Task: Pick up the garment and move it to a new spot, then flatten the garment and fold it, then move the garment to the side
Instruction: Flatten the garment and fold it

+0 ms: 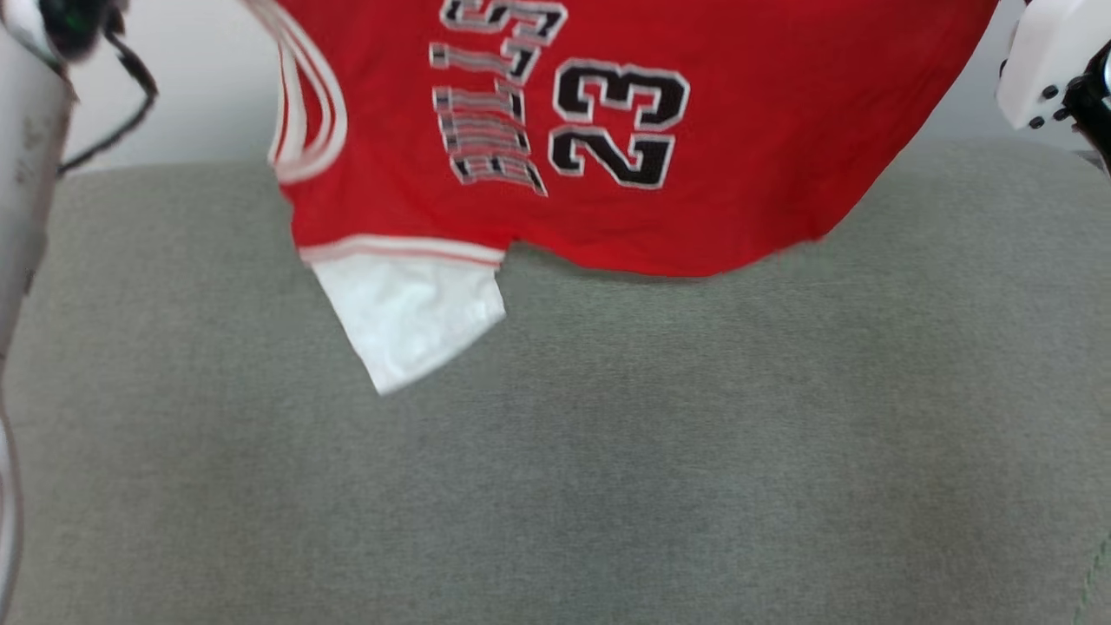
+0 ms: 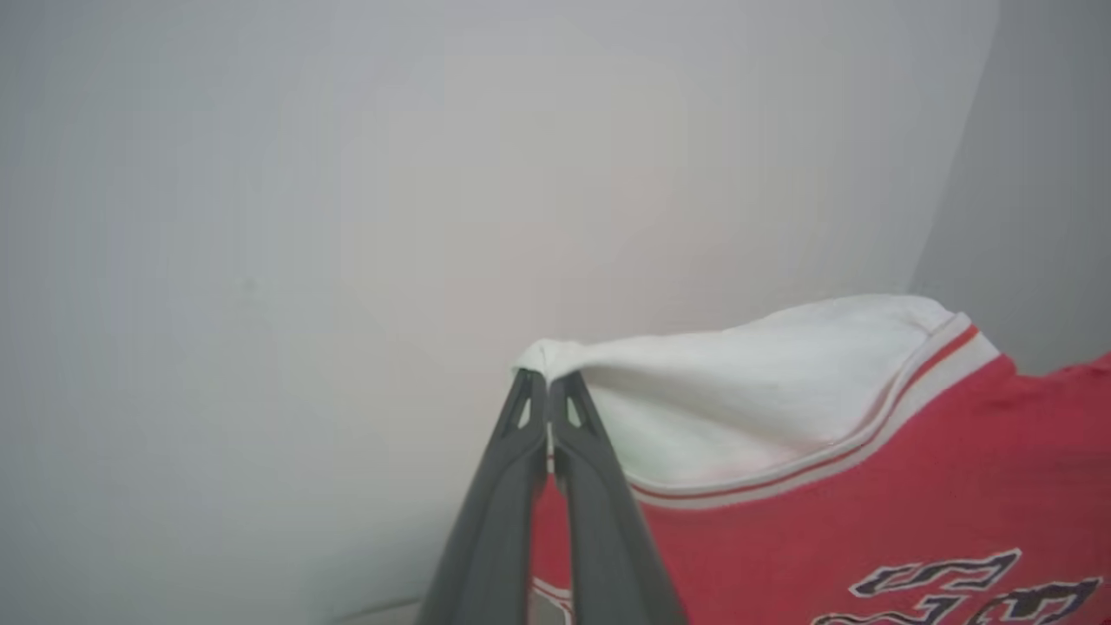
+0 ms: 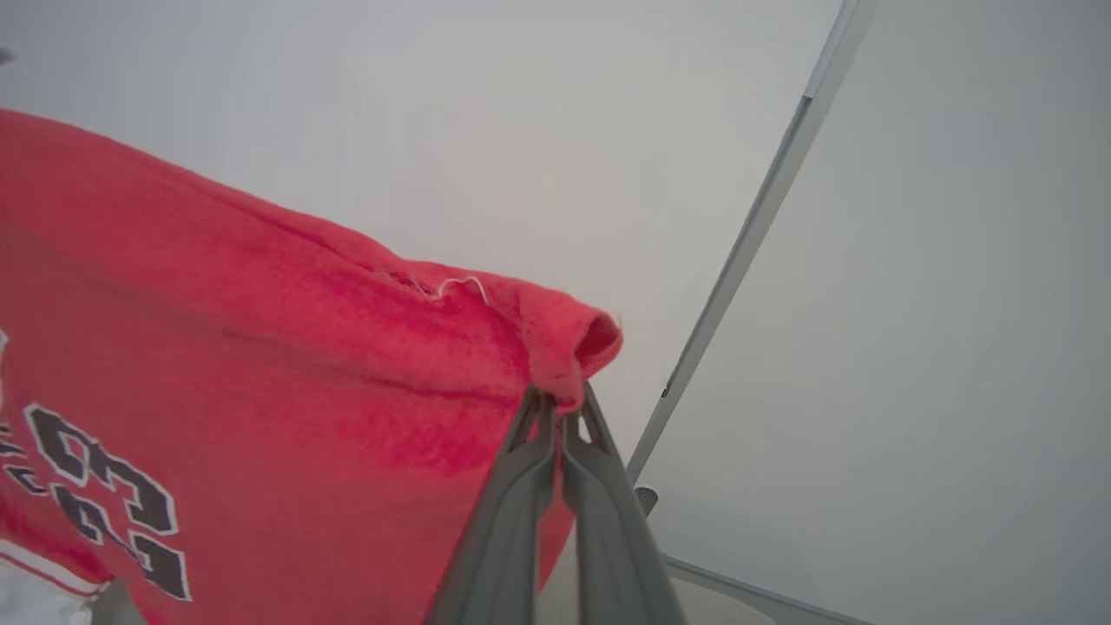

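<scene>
The garment (image 1: pixel 738 165), a red jersey T-shirt with black-and-white lettering and the number 23, hangs spread in the air above the grey-green cloth surface (image 1: pixel 608 451). One white sleeve (image 1: pixel 408 312) dangles below it at the left. In the left wrist view my left gripper (image 2: pixel 547 375) is shut on the tip of a white sleeve (image 2: pixel 738 382) of the garment (image 2: pixel 868 529). In the right wrist view my right gripper (image 3: pixel 560 399) is shut on a bunched red corner of the garment (image 3: pixel 260 373). Parts of both arms show at the head view's upper corners.
The grey-green cloth surface stretches wide below the hanging shirt. A pale wall (image 1: pixel 200 95) stands behind it. My left forearm (image 1: pixel 26 156) with a black cable runs along the left edge, and my right arm's white housing (image 1: pixel 1050 65) sits at the top right.
</scene>
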{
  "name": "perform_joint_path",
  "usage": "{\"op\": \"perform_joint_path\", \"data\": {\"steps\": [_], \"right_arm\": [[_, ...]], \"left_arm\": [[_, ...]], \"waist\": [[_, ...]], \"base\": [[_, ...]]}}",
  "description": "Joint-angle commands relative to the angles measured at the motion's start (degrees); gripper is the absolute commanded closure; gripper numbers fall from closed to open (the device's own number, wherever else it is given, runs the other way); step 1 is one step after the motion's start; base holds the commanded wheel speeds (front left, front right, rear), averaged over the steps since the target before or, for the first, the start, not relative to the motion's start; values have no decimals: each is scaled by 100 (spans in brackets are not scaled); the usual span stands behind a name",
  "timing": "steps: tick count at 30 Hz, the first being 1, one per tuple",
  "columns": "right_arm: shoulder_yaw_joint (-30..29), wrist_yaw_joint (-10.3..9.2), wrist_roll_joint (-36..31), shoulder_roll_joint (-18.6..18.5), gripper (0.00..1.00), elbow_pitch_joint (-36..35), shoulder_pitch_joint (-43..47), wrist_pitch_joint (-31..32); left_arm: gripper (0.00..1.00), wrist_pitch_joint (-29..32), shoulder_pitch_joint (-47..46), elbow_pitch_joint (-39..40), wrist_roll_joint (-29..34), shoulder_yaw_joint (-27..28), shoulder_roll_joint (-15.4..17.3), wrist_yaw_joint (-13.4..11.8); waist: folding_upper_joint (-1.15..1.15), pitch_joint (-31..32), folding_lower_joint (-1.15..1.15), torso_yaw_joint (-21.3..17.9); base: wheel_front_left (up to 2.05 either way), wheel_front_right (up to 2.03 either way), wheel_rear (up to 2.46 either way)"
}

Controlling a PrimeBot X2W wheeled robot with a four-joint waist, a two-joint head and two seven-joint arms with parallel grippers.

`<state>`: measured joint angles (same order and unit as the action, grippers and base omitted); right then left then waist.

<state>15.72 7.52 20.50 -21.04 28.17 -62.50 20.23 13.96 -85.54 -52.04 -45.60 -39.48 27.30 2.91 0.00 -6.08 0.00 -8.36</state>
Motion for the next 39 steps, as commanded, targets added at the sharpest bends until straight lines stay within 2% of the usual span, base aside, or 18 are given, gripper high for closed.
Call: {"op": "perform_joint_path", "data": {"steps": [1, 5, 12, 21, 26, 29, 33, 39], "right_arm": [[-43, -7, -44, 32, 100, -31, 72, 36], [-136, -7, -89, 174, 100, -11, -120, 72], [-274, -7, -428, 494, 100, 496, -869, -464], [-900, -7, -1415, 953, 100, 1697, -2163, -2188], [-1545, -7, -2050, 1151, 100, 2378, -2756, -3108], [-1980, -7, -2470, 1240, 100, 2606, -3019, -3392], [-2455, -7, -2971, 1392, 100, 2789, -3144, -3508], [-2540, -7, -3245, 1551, 100, 3411, -3023, -3536]], "left_arm": [[100, -82, -140, -86, 57, 0, -3, 18], [100, -294, -599, -317, 200, -28, -30, 30], [100, -652, -1638, -688, 531, -149, -68, 100], [100, -1281, -3210, -944, 1109, -444, -192, 208], [100, -1706, -3930, -1087, 1161, -437, -477, 251], [100, -1996, -4263, -1156, 1133, -402, -657, 308], [100, -2266, -4305, -1336, 1060, -446, -834, 382], [100, -2557, -3683, -1590, 842, -541, -828, 451]], "waist": [[0, -54, 0, -95], [0, -379, 0, -166], [0, -1409, 0, -260], [0, -2773, 0, -394], [0, -3299, 0, -357], [0, -3535, 0, -292], [0, -3737, 0, -172], [0, -3606, 0, 42]], "base": [[0, 0, 0], [0, 0, 0], [0, 0, 0], [0, 0, 0], [0, 0, 0], [0, 0, 0], [0, 0, 0], [0, 0, 0]]}}
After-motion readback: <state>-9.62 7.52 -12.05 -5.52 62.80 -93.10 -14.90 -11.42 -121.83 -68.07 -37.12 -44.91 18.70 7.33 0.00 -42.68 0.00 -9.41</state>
